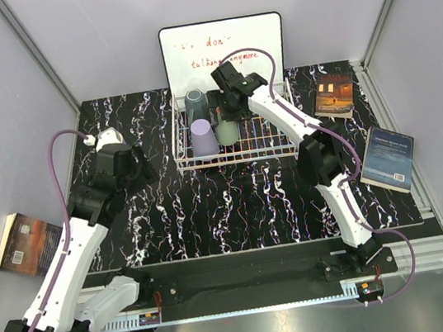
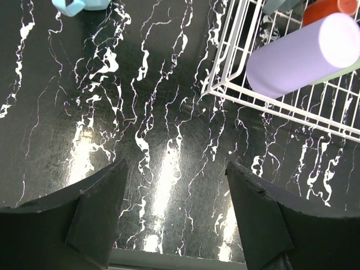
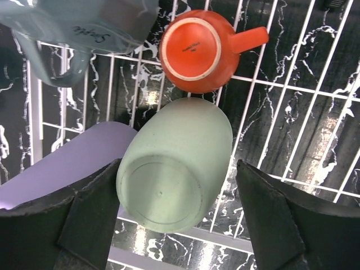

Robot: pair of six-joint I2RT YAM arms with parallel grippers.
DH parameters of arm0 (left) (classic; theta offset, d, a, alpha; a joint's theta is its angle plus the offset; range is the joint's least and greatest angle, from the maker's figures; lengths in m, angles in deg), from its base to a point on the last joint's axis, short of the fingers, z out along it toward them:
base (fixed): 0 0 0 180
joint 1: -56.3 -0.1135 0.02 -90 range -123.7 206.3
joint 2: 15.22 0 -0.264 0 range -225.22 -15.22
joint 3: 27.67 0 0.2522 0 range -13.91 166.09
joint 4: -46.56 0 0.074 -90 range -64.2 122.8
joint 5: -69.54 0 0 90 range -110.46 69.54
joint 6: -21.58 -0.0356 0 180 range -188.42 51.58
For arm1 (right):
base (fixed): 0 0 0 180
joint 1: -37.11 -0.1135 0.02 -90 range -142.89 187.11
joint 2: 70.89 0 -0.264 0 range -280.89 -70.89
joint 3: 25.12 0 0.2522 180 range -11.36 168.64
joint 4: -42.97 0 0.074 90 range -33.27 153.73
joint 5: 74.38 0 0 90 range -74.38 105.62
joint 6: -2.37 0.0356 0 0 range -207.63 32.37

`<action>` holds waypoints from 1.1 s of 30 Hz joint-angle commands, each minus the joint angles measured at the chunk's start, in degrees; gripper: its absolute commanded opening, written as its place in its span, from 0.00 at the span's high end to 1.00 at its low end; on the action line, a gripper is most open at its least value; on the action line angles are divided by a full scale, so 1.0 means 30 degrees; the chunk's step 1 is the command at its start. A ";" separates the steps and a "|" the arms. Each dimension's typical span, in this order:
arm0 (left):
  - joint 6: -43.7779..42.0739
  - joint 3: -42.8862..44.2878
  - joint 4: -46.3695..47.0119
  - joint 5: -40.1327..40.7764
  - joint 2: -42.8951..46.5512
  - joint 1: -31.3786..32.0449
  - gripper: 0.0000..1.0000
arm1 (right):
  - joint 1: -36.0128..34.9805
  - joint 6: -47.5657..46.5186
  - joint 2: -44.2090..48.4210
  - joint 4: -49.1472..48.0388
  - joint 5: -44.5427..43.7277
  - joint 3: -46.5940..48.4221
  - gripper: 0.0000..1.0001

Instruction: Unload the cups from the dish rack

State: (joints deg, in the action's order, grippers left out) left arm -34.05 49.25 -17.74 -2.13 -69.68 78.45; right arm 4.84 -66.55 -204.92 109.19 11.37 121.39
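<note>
The right gripper (image 3: 179, 222), wide open, straddles the green cup (image 3: 174, 160) in the dish rack (image 1: 237, 161) without gripping it; the left gripper (image 2: 175, 222) hangs open, empty, above the table (image 2: 140, 112).

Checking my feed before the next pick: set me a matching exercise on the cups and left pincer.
1 light blue mug
2 pale green cup
3 orange mug
4 left pincer

A in the dish rack, no pincer around it
B straddled by right pincer
C open above the table
D on the table, outside the rack

Pairs: 1-D, 2-B, 3-A, 4-C
</note>
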 commanded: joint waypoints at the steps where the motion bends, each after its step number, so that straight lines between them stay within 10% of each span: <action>1: 0.0086 -0.0046 0.0647 0.0512 -0.0275 0.0233 0.24 | -0.0053 -0.0317 -0.0057 0.0118 -0.1014 0.0311 0.23; 12: 0.0203 -0.0075 0.0881 0.0746 -0.0568 0.0673 0.24 | -0.0082 -0.0318 0.1111 0.0089 -0.1219 -0.0333 1.00; 33: 0.1256 0.0716 0.2783 -0.0540 -0.2384 0.1405 0.24 | -0.0171 0.0996 1.1851 -0.2657 0.1355 -0.7823 1.00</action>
State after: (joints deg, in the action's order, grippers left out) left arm -32.39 49.36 -15.01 -1.37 -75.75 82.34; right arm 4.51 -66.53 -180.75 108.25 9.89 106.06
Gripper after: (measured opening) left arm 0.755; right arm 0.684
